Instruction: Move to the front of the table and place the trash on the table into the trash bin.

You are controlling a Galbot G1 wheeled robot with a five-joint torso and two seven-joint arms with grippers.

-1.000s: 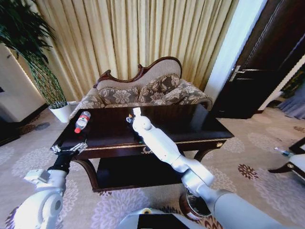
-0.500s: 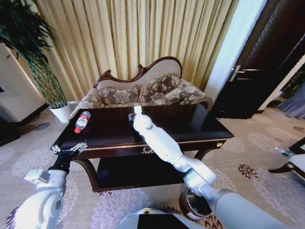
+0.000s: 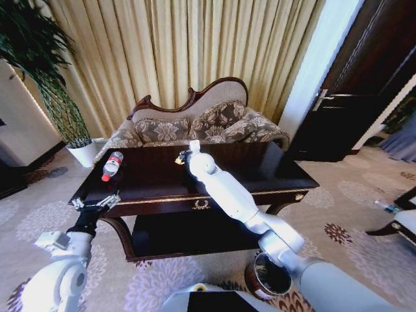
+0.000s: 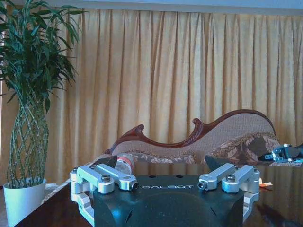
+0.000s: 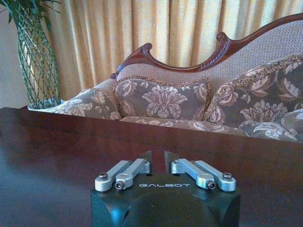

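My right arm reaches across the dark glossy table [image 3: 273,170]. Its gripper [image 3: 183,156] hangs over the table's middle, toward the sofa. In the right wrist view the right gripper [image 5: 157,156] is shut, with only a thin slit between the fingertips and nothing visible there. The left wrist view shows a small orange scrap of trash [image 4: 264,185] lying on the tabletop, close to the right gripper [image 4: 283,153]. My left gripper [image 3: 95,202] [image 4: 161,163] is open at the table's front left corner. The round brown trash bin [image 3: 268,277] stands on the carpet under my right elbow.
A plastic bottle with a red cap [image 3: 112,165] [image 4: 124,163] lies on the table's left side. A patterned sofa [image 3: 195,123] stands right behind the table, with curtains beyond. A potted plant [image 3: 62,110] is at the left and a dark door [image 3: 364,84] at the right.
My right arm has shifted slightly to the right and farther across the table, carrying its gripper with it. The left arm has stayed in place.
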